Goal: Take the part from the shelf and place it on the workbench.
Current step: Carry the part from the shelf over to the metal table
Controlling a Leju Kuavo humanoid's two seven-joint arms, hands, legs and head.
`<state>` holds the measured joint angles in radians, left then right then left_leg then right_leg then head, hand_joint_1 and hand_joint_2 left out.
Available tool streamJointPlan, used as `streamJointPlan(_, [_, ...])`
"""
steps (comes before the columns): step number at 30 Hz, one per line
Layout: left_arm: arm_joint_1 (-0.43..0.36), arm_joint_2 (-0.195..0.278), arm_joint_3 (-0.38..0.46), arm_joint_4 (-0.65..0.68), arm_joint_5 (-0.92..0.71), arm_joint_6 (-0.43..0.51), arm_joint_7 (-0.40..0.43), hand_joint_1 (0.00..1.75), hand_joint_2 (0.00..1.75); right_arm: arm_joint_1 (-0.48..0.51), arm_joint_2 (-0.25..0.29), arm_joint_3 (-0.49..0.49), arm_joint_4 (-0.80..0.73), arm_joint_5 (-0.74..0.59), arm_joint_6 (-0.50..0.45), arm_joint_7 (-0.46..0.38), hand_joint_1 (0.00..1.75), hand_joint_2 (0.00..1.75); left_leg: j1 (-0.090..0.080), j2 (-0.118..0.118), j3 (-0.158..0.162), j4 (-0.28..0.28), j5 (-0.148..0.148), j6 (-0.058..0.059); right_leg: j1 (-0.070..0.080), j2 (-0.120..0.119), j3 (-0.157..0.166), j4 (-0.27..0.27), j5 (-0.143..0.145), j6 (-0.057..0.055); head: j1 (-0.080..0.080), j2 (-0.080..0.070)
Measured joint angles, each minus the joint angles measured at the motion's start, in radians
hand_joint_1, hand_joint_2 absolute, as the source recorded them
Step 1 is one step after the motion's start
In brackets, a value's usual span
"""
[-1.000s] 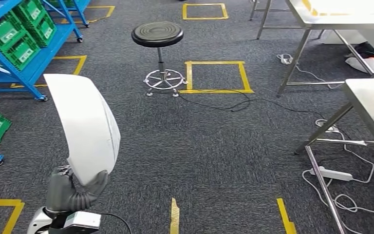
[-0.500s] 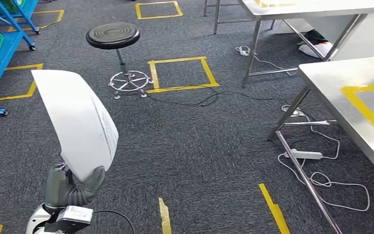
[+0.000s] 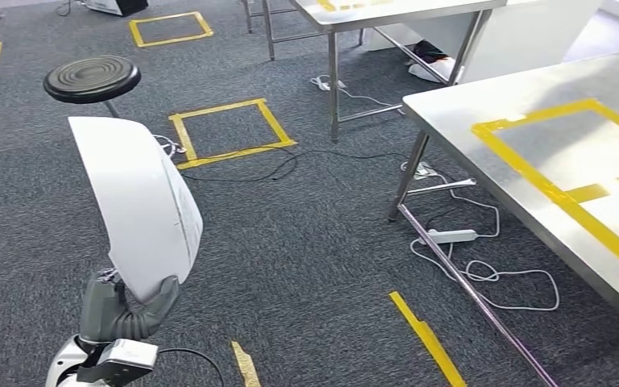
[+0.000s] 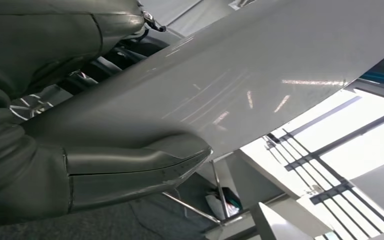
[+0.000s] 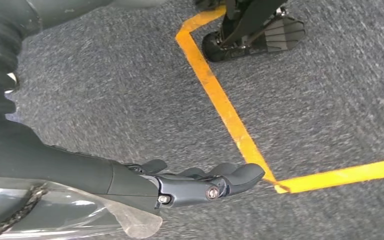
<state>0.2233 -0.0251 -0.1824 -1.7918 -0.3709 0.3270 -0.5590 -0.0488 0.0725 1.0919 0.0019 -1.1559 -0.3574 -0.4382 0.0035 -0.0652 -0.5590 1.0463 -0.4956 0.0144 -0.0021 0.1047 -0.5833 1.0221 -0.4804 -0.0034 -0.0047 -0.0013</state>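
In the head view the left hand point(image 3: 122, 308) grips the white curved part point(image 3: 139, 205) upright above the carpet, the steel workbench point(image 3: 483, 105) well apart rightward. The right wrist view shows the right hand point(image 5: 180, 182) empty, fingers loosely extended.

The workbench point(image 3: 483, 97) top lies bare inside its yellow tape outline point(image 3: 548, 153), open to approach from its near edge. Below the workbench, its steel legs point(image 3: 407, 177), a power strip point(image 3: 449, 236) and looped cables point(image 3: 500, 278) clutter the carpet. A stool point(image 3: 91, 79) stands well apart from the workbench; what lies behind the held white part point(image 3: 141, 205) probably stays hidden.
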Motion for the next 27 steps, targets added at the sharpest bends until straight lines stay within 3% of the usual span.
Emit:
streamJointPlan(1, [-0.002, 0.0, 0.0, 0.001, 0.0, -0.002, 0.001, 1.75, 1.75, 0.001, 0.0, 0.001, 0.0, -0.002, 0.0, -0.001, 0.0, 1.75, -0.001, -0.006, 0.005, -0.016, -0.002, 0.002, -0.001, 0.009, -0.005, -0.001, 0.002, 0.005, 0.0, 0.0])
streamJointPlan(3, [-0.008, -0.003, -0.001, 0.004, -0.002, -0.004, 0.004, 1.75, 1.75, 0.006, 0.0, 0.004, 0.0, -0.006, 0.001, -0.003, 0.0, 1.75, -0.001, 0.01, 0.009, -0.031, 0.0, 0.007, -0.005, 0.022, -0.015, -0.004, 0.006, 0.017, 0.0, 0.0])
streamJointPlan(5, [-0.014, -0.006, -0.005, 0.005, -0.005, -0.005, 0.006, 1.75, 1.75, 0.009, -0.001, 0.005, 0.001, -0.011, 0.002, -0.005, 0.0, 1.75, 0.002, 0.032, 0.016, -0.046, 0.007, 0.016, -0.004, -0.013, -0.034, 0.021, -0.012, 0.025, 0.003, 0.0])
streamJointPlan(7, [-0.017, -0.009, -0.008, 0.006, -0.006, -0.005, 0.01, 1.75, 1.75, 0.007, -0.001, 0.006, 0.001, -0.013, 0.003, -0.006, 0.0, 1.75, 0.002, 0.058, 0.019, -0.053, 0.009, 0.021, -0.002, -0.07, -0.087, 0.119, -0.064, 0.032, 0.005, 0.0])
streamJointPlan(9, [-0.017, -0.009, -0.009, 0.01, -0.006, -0.004, 0.012, 1.75, 1.75, 0.005, -0.002, 0.007, 0.001, -0.014, 0.006, -0.006, 0.0, 1.75, 0.001, 0.086, 0.02, -0.053, 0.006, 0.023, -0.004, -0.092, -0.148, 0.236, -0.108, 0.04, 0.005, 0.0])
streamJointPlan(10, [-0.018, -0.009, -0.009, 0.012, -0.006, -0.003, 0.013, 1.75, 1.75, 0.006, -0.002, 0.007, 0.001, -0.014, 0.007, -0.005, 0.0, 1.75, 0.001, 0.1, 0.021, -0.052, 0.005, 0.023, -0.006, -0.096, -0.161, 0.261, -0.109, 0.044, 0.005, 0.0])
streamJointPlan(11, [-0.018, -0.009, -0.01, 0.014, -0.005, -0.001, 0.013, 1.75, 1.75, 0.008, -0.002, 0.008, 0.001, -0.015, 0.008, -0.005, 0.0, 1.75, 0.001, 0.112, 0.023, -0.052, 0.002, 0.021, -0.009, -0.102, -0.152, 0.245, -0.09, 0.047, 0.006, 0.0])
streamJointPlan(12, [-0.019, -0.009, -0.01, 0.015, -0.005, 0.0, 0.013, 1.75, 1.75, 0.009, -0.003, 0.008, 0.001, -0.016, 0.008, -0.004, 0.0, 1.75, 0.001, 0.124, 0.027, -0.052, -0.001, 0.018, -0.01, -0.11, -0.123, 0.193, -0.058, 0.049, 0.006, 0.0])
streamJointPlan(14, [-0.02, -0.009, -0.01, 0.015, -0.001, 0.001, 0.014, 1.75, 1.75, 0.01, -0.004, 0.01, 0.001, -0.017, 0.009, -0.004, 0.0, 1.75, -0.001, 0.144, 0.036, -0.05, -0.011, 0.008, -0.009, -0.149, -0.045, 0.058, -0.007, 0.046, 0.006, 0.0])
streamJointPlan(16, [-0.023, -0.009, -0.01, 0.015, 0.004, 0.003, 0.014, 1.75, 1.75, 0.007, -0.004, 0.012, 0.001, -0.016, 0.012, -0.004, 0.0, 1.75, -0.007, 0.161, 0.042, -0.047, -0.018, -0.002, -0.003, -0.171, -0.006, -0.006, 0.002, 0.034, 0.004, 0.0])
streamJointPlan(18, [-0.029, -0.01, -0.012, 0.015, 0.009, 0.003, 0.015, 1.75, 1.75, 0.008, -0.005, 0.014, 0.001, -0.016, 0.014, -0.005, 0.0, 1.75, -0.008, 0.179, 0.048, -0.047, -0.024, -0.01, -0.001, -0.154, -0.003, -0.009, -0.001, 0.02, 0.004, 0.0])
streamJointPlan(20, [-0.035, -0.01, -0.016, 0.015, 0.011, 0.005, 0.015, 1.75, 1.75, 0.011, -0.006, 0.014, 0.002, -0.017, 0.016, -0.005, 0.0, 1.75, -0.003, 0.153, 0.046, -0.022, -0.046, -0.021, -0.003, -0.134, 0.002, -0.013, -0.002, 0.007, 0.001, 0.0])
streamJointPlan(22, [-0.038, -0.011, -0.019, 0.017, 0.013, 0.007, 0.016, 1.75, 1.75, 0.01, -0.006, 0.014, 0.002, -0.017, 0.018, -0.007, 0.0, 1.75, 0.002, 0.1, 0.0, 0.082, -0.1, -0.028, -0.007, -0.112, 0.008, -0.015, -0.003, -0.003, -0.005, 0.0])
streamJointPlan(24, [-0.037, -0.01, -0.021, 0.021, 0.016, 0.01, 0.018, 1.75, 1.75, 0.008, -0.006, 0.016, 0.002, -0.019, 0.019, -0.008, 0.0, 1.75, 0.003, 0.078, -0.073, 0.218, -0.149, -0.029, -0.006, -0.086, 0.011, -0.015, -0.006, -0.009, -0.006, 0.0])
streamJointPlan(25, [-0.037, -0.01, -0.021, 0.024, 0.018, 0.012, 0.019, 1.75, 1.75, 0.008, -0.006, 0.018, 0.002, -0.019, 0.02, -0.008, 0.0, 1.75, 0.003, 0.075, -0.096, 0.252, -0.149, -0.028, -0.005, -0.071, 0.014, -0.015, -0.007, -0.01, -0.006, 0.0])
streamJointPlan(27, [-0.038, -0.01, -0.022, 0.029, 0.023, 0.016, 0.021, 1.75, 1.75, 0.01, -0.006, 0.022, 0.002, -0.02, 0.022, -0.008, 0.0, 1.75, 0.003, 0.07, -0.094, 0.213, -0.092, -0.022, -0.003, -0.043, 0.022, -0.015, -0.01, -0.01, -0.006, 0.0])
